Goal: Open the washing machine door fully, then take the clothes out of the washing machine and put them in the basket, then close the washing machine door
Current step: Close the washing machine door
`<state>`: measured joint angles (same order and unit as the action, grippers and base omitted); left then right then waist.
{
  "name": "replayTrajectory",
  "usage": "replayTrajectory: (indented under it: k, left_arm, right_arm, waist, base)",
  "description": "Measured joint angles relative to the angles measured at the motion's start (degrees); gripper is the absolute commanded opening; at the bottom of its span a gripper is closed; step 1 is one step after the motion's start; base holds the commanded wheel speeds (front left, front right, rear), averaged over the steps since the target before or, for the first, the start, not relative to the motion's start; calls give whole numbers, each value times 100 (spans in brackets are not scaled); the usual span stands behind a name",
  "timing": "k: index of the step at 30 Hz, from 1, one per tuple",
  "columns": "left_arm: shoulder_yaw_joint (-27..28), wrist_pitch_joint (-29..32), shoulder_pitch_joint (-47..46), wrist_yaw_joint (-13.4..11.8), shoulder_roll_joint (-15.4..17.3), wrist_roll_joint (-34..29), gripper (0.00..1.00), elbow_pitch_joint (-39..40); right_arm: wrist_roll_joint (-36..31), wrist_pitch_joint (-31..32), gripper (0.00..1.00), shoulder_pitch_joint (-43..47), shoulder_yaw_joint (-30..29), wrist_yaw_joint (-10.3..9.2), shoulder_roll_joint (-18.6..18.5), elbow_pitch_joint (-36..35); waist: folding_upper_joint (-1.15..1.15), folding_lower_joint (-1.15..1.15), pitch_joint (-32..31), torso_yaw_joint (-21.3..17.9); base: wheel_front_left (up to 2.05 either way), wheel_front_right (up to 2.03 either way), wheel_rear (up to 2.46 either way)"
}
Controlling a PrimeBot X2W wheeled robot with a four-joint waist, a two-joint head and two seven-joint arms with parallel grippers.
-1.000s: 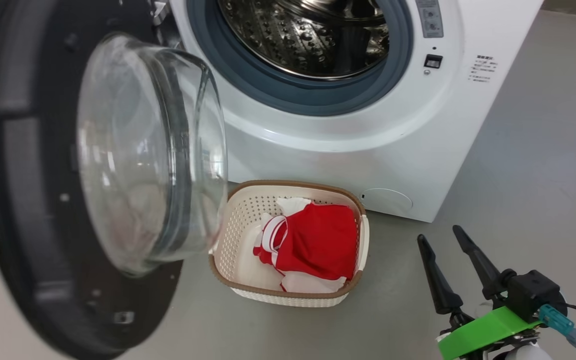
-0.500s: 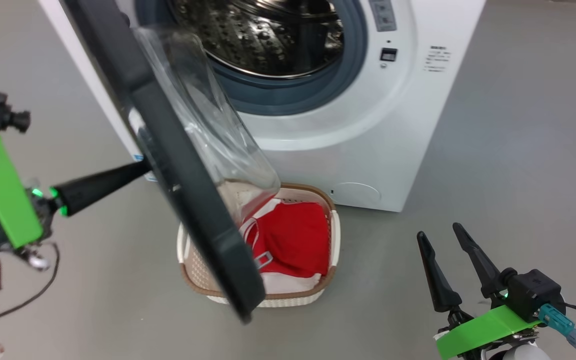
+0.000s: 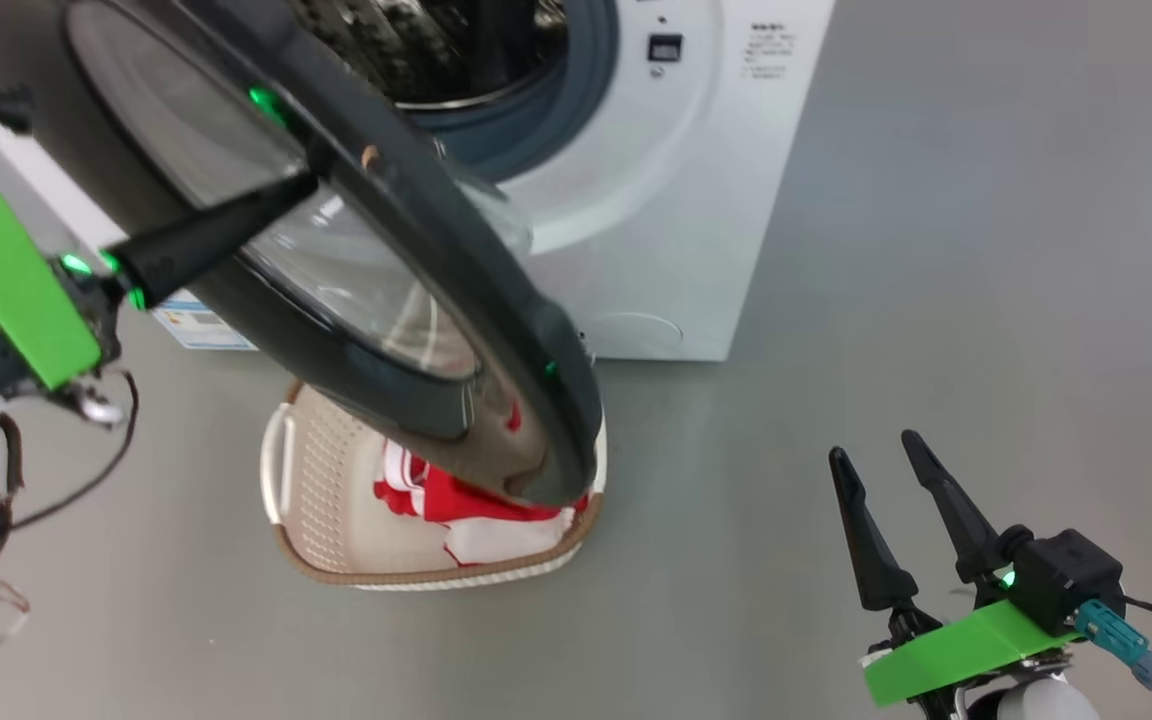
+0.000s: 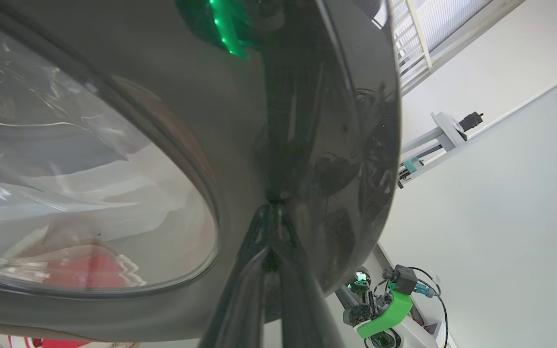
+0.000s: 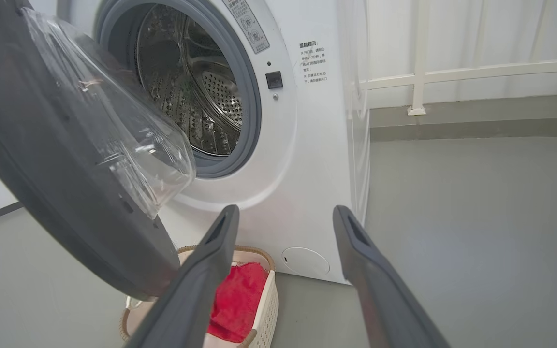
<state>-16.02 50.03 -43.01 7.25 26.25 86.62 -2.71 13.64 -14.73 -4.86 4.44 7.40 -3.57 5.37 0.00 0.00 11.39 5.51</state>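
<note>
**Operator:** Where is the left gripper?

**Spotter:** Your left gripper [image 3: 296, 188] has its two fingers closed together with nothing between them. In the left wrist view the tips [image 4: 271, 227] touch the outer face of the washing machine door [image 3: 496, 300], on the glossy black rim just beside the glass window.

**Operator:** And the door itself?

**Spotter:** It stands partly open, tilted out from the washing machine [image 3: 656, 200]. From your head view its lower edge covers part of the basket [image 3: 321, 480]. The right wrist view shows the glass bowl facing the perforated steel drum [image 5: 186, 96].

**Operator:** The clothes?

**Spotter:** They are in the basket, which sits on the grey floor just in front of the machine. The red fabric [image 3: 456, 500] lies on top, with a white piece [image 3: 496, 540] at the near edge.

**Operator:** The right side?

**Spotter:** Your right gripper [image 3: 876, 450] is spread open and holding nothing. It sits low and well apart from the basket, with its fingers pointing towards the machine.
</note>
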Motion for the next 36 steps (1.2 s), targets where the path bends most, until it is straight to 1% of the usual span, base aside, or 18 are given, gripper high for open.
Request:
replayTrajectory:
  k: [5,12,19,23,26,30,36]
  left_arm:
    - [-38,-349,-361,0,-83,-65,0,-89]
    - [-89,-733,-901,1,-48,-116,0,-348]
    - [-105,-1137,-1358,1,209,-155,0,-777]
    - [-148,-1488,-1533,1,385,-183,0,-1114]
    - [-254,-1546,-1598,1,469,-177,0,-1235]
    - [-439,-1628,-1593,1,497,-113,0,-1280]
    - [-552,-1693,-1547,1,578,101,0,-1215]
  right_arm:
    - [-47,0,100,-219,10,0,18,-47]
    - [-34,0,100,-500,134,0,22,-103]
    - [94,0,100,-624,222,0,23,-157]
    - [126,0,100,-626,237,0,24,-169]
    - [145,0,100,-626,234,0,25,-192]
    - [145,0,100,-625,215,0,25,-194]
    - [144,0,100,-624,215,0,27,-171]
  waist:
    - [0,0,284,-187]
    - [0,0,657,-497]
    - [0,0,938,-905]
    - [0,0,1070,-1204]
    - [0,0,1121,-1346]
    - [0,0,1125,-1430]
    - [0,0,983,-1346]
  base:
    - [0,0,0]
    - [0,0,0]
    - [0,0,0]
    - [0,0,0]
    - [0,0,0]
    - [0,0,0]
    - [0,0,0]
